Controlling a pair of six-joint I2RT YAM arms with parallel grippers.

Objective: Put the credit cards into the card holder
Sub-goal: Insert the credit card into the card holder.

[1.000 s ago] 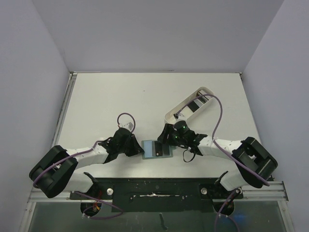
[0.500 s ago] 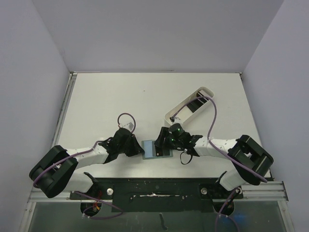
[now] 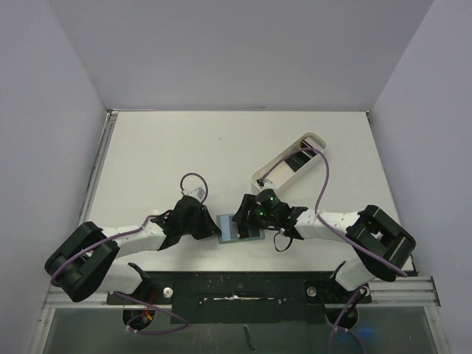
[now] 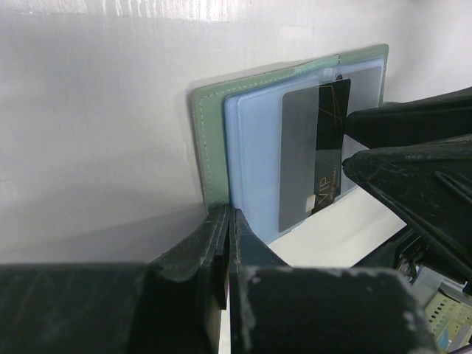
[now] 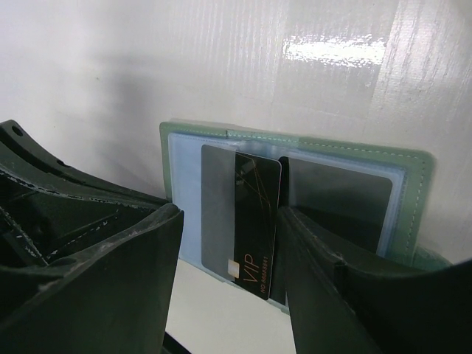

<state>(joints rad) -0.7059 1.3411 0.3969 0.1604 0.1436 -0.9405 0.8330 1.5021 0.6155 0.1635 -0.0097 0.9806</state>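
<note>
Desk (image 3: 162, 162), white. White tray (image 3: 313, 137) far right and angled, with a few black cards (image 3: 299, 160) lying in it, count unclear. Card holder (image 4: 254, 155) lies open flat at near centre between both arms, well apart from the tray. Bluish pockets face up, grey card shapes showing through. Black VIP card (image 5: 257, 221) sits part-way into a middle pocket, one end sticking out. Left end effector (image 4: 225, 243) fully closed, tip at the holder's edge, probably pinning it; nothing gripped. Right end effector (image 5: 230, 221) roughly half spread, straddling the VIP card; no firm grip evident. Cards probably thin, stiff, light, slick: pinch the long edges or push the exposed end. Holder looks soft and likely slides, so needs holding down.
</note>
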